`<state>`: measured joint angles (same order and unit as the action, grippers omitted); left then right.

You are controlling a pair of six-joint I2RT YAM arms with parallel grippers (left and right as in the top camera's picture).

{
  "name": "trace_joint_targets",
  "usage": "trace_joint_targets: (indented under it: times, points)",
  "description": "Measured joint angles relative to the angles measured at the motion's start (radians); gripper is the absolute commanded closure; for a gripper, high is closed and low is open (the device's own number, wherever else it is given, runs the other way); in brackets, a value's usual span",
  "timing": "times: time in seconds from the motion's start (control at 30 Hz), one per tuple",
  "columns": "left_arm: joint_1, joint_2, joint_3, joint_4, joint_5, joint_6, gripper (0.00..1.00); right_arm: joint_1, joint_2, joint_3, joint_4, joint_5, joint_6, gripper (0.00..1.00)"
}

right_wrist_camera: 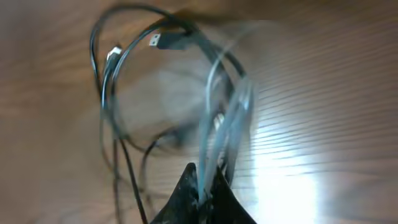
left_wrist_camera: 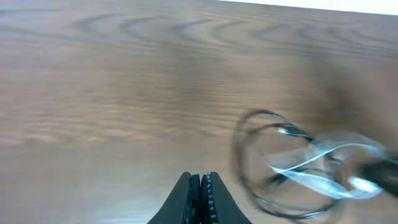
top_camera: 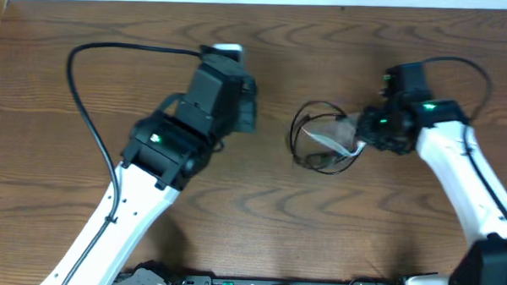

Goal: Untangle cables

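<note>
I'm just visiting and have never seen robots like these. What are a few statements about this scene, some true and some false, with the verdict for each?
1. The right arm's fingers are closed on the cables. True.
2. The left arm's fingers hold a cable too. False: they are shut on nothing, off to the side of the bundle.
3. A white cable is mixed in with black ones. True.
4. The cables lie stretched out in separate straight lines. False: they are looped together in one bundle.
5. The table is white plastic. False: it has a brown wood grain.
</note>
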<state>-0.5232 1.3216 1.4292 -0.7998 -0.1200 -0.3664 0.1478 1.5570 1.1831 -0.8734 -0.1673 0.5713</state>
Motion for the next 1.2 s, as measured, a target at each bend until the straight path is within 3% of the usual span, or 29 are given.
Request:
trace_joint_targets:
  times: [0.23, 0.47, 0.57, 0.73, 0.87, 1.03, 1.2]
  points:
    - [0.122, 0.0, 0.0, -0.031, -0.044, 0.0, 0.93, -0.074, -0.121, 0.0, -0.039, -0.034, -0.08, 0.99]
    - [0.123, 0.0, 0.0, -0.031, 0.037, 0.03, 0.9, -0.074, -0.133, 0.01, 0.087, -0.414, -0.184, 0.99]
    - [0.123, 0.0, 0.0, -0.029, 0.094, 0.044, 0.83, -0.073, -0.132, 0.065, 0.142, -0.59, -0.2, 0.99]
    - [0.123, 0.002, 0.0, -0.008, 0.277, 0.128, 0.56, -0.073, -0.134, 0.225, 0.267, -0.81, -0.146, 0.99]
    - [0.123, 0.01, 0.0, -0.004, 0.399, 0.181, 0.44, -0.073, -0.145, 0.283, 0.266, -0.776, -0.05, 0.99]
    - [0.123, 0.033, 0.0, -0.003, 0.49, 0.218, 0.42, -0.071, -0.147, 0.29, 0.12, -0.516, 0.023, 0.99]
    - [0.115, 0.103, 0.0, 0.005, 0.596, 0.253, 0.41, -0.063, -0.145, 0.29, 0.076, -0.405, 0.025, 0.99]
